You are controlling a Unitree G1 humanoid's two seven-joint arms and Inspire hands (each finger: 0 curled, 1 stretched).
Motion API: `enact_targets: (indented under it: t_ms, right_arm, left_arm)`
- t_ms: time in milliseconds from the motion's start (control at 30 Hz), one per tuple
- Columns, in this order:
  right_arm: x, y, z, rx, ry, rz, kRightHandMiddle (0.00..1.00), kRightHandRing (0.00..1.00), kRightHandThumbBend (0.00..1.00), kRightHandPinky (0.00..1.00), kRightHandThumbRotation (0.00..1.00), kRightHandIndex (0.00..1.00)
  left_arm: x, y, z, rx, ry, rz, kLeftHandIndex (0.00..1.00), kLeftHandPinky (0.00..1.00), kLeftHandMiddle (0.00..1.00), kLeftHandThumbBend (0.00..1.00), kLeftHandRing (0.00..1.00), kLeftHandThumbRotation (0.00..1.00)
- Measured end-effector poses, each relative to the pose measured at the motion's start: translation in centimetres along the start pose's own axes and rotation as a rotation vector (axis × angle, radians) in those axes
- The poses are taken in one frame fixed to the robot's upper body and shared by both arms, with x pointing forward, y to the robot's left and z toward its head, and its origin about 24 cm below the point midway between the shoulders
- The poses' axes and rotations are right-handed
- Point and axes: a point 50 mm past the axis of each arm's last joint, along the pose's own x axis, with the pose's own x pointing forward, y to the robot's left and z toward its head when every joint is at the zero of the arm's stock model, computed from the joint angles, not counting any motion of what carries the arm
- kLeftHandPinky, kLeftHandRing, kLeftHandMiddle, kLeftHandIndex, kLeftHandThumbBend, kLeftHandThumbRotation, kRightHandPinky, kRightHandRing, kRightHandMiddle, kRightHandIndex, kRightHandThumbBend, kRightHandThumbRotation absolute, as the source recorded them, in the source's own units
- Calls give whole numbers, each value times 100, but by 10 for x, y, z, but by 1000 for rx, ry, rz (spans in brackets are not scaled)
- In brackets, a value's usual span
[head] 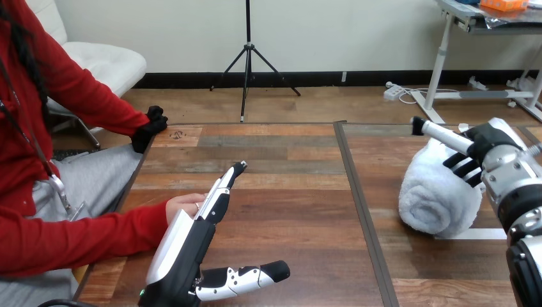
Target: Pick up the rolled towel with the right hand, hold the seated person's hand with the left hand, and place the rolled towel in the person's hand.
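White rolled towel [434, 198] against the right robot hand [484, 142]

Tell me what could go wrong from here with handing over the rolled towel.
The robot's left hand lies with straight fingers beside the person's hand, not curled round it, so that hand could drift before the handover. The rolled white cloth towel lies across the wooden table from the person, against the right hand; a loose hold might drop or unroll it on the way.

Robot's left hand [190, 251], black with white back shell [167, 246] and black-and-white jointed fingers [218, 195]; right hand [487, 139], black-and-white, on silver forearm [516, 178].
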Motion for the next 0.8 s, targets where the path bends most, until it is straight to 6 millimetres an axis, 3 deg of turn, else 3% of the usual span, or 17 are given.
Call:
enact_targets:
  t_ms: [167, 500, 700, 800]
  right_arm:
    - [-1, 1, 4, -127, -11, 15, 99, 92, 100, 55, 98, 99]
    - [-2, 4, 11, -314, -39, 82, 100, 97, 97, 55, 100, 100]
    - [-3, 5, 15, -385, -58, 101, 100, 99, 95, 49, 100, 100]
    - [-3, 6, 17, -408, -61, 120, 99, 96, 96, 40, 100, 99]
  left_arm:
    - [0, 0, 0, -1, 0, 0, 98, 96, 97, 100, 99, 60]
    - [-1, 0, 1, 9, -3, 5, 97, 93, 96, 100, 98, 62]
    - [-3, 0, 3, 27, -10, 15, 97, 93, 96, 100, 97, 62]
    - [-4, 1, 4, 28, -12, 17, 97, 93, 96, 100, 97, 62]
